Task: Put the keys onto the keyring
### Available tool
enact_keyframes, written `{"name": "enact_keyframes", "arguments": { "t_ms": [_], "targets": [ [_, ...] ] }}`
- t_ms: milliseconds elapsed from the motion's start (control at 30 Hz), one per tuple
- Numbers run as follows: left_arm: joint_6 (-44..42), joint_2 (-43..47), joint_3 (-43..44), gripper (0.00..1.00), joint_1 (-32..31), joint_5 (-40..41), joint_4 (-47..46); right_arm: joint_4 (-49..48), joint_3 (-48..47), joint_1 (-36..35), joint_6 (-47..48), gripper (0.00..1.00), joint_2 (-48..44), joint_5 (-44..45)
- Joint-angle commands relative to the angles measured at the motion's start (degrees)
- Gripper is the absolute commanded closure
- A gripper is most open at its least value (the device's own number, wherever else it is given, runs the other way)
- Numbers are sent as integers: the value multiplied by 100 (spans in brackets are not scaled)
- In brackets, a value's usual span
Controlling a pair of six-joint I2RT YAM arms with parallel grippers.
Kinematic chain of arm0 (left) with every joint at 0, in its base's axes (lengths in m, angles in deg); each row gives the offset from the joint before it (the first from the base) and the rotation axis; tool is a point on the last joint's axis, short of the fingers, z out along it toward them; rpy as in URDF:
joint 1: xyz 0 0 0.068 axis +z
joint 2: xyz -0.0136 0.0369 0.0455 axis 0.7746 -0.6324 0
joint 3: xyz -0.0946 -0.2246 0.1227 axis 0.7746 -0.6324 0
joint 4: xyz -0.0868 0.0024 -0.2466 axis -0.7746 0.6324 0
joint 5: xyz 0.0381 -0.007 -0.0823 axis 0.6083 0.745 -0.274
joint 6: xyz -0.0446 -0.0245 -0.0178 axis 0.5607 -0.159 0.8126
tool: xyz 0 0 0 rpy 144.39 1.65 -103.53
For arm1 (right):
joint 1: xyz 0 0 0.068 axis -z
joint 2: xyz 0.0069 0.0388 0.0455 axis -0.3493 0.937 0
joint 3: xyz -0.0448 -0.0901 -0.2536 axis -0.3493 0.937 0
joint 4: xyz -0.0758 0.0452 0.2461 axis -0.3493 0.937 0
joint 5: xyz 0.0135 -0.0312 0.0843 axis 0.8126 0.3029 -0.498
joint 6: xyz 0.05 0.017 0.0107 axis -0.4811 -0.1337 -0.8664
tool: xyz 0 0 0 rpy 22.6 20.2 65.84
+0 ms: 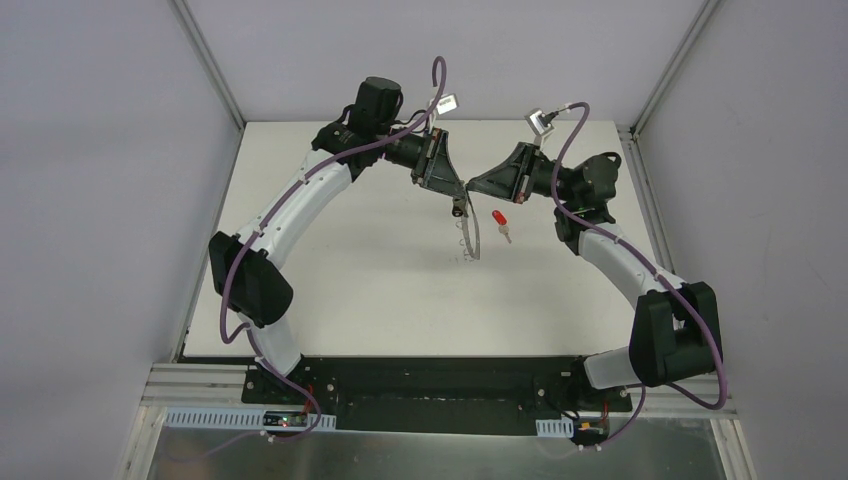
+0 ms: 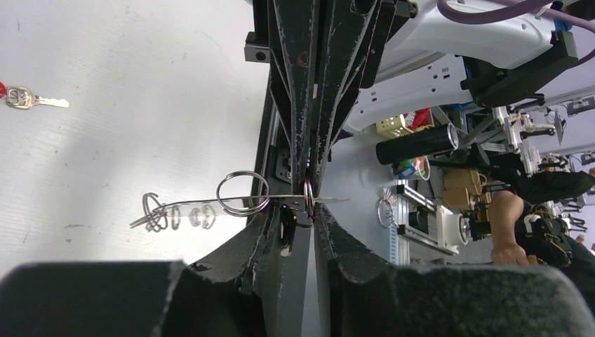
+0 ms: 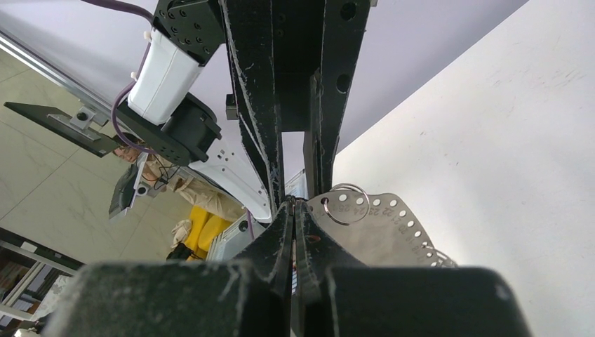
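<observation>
The keyring (image 1: 472,238) is a thin grey plate with holes and wire loops, and it hangs off the table between both grippers. My left gripper (image 1: 452,192) is shut on a wire loop (image 2: 309,199) at the plate's end. The plate (image 2: 210,201) shows edge-on there. My right gripper (image 1: 476,186) is shut at the same end, its jaws (image 3: 293,205) beside the plate (image 3: 386,232). A dark oblong piece (image 2: 286,235), seemingly the dark-tagged key, hangs by my left finger. The red-headed key (image 1: 500,220) lies on the table, also in the left wrist view (image 2: 24,99).
The white table (image 1: 350,270) ends at the enclosure walls, with an aluminium post at each back corner. Both arms arch inward over the back half. The black base rail (image 1: 430,385) runs along the near edge.
</observation>
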State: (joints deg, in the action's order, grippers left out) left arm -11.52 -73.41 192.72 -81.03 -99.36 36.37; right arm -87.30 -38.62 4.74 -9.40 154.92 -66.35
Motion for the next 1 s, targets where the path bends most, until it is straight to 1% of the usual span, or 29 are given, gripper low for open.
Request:
{"name": "enact_keyframes", "arguments": {
  "t_ms": [0,67,200,333,467,567,800,900,967],
  "targets": [
    [59,261,96,80,20,2,-278,-188,14,-16,145,100,-135,-88],
    [72,242,108,80,20,-3,-273,-179,14,-16,169,100,-129,-96],
    [70,265,81,72,28,-23,-273,-163,14,-15,187,100,-114,-122],
    [60,292,44,70,31,-18,-273,-152,14,-17,195,100,-127,-152],
    [51,296,11,75,38,-8,-264,-142,2,-14,189,100,-126,-141],
    [51,297,-37,81,37,-8,-275,-141,-3,-17,189,100,-119,-124],
    [77,306,-39,100,38,-29,-317,-45,44,-19,332,100,-125,-155],
    [-66,286,53,100,41,-24,-104,78,73,9,524,100,-181,-224],
    [-543,245,299,100,38,115,529,132,78,32,684,100,-219,-313]
  ]
}}
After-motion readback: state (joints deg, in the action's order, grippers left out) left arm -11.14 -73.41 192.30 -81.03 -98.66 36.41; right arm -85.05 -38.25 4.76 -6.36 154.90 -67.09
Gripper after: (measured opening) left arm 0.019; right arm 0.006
